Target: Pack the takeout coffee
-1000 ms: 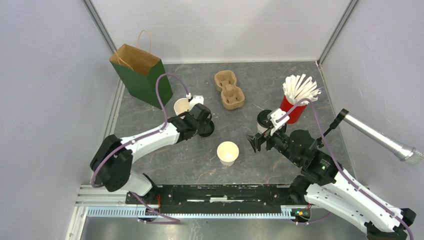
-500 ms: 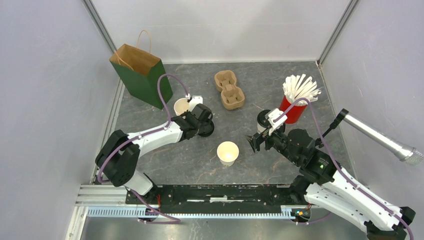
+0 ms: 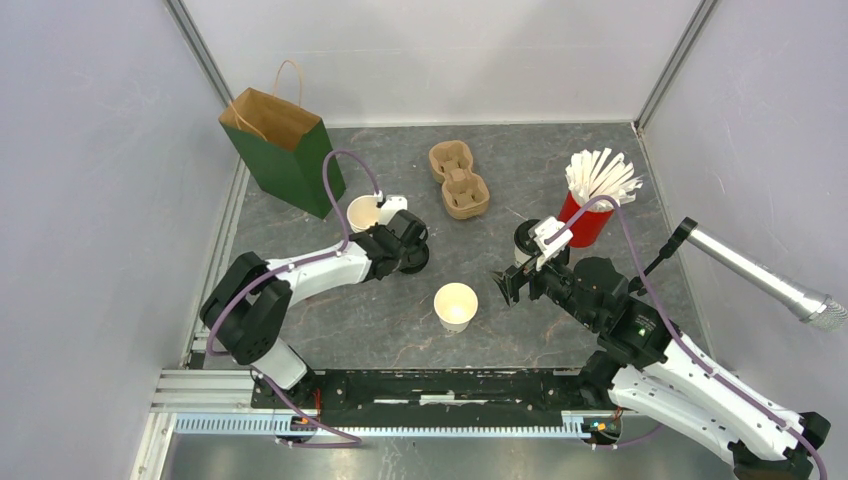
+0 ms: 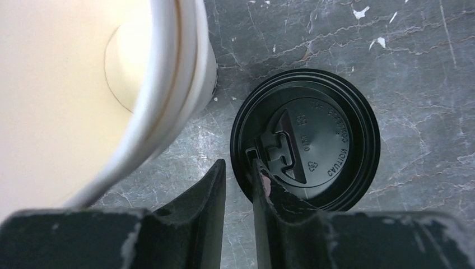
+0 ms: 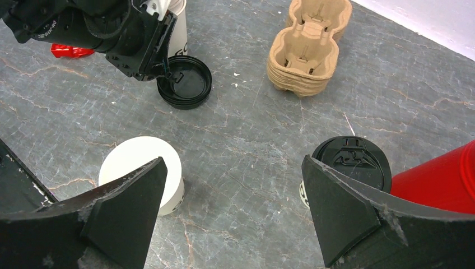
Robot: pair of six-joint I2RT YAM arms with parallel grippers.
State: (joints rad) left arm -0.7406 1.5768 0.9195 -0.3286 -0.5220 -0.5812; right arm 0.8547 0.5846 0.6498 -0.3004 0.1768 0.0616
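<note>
Currently: left gripper point(image 4: 238, 168) is low over the table point(image 4: 420, 56), fingers slightly open at the rim of a loose black lid point(image 4: 319, 140). That lid lies flat just beside an open white cup point(image 4: 84, 84). Right gripper point(image 5: 232, 185) hovers with its fingers spread wide, gripping nothing. Takeout coffee point(image 5: 350, 162), lid on, stands upright right next to the red straw cup point(image 5: 442, 179), near the right gripper's finger. Cardboard carrier point(image 3: 458, 180) is behind it, paper bag point(image 3: 285, 150) far left.

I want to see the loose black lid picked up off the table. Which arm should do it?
Left. The left gripper has its fingers either side of the loose lid's rim, not yet closed on it. The right gripper hangs wide open, away from it and nearer the lidded cup.
</note>
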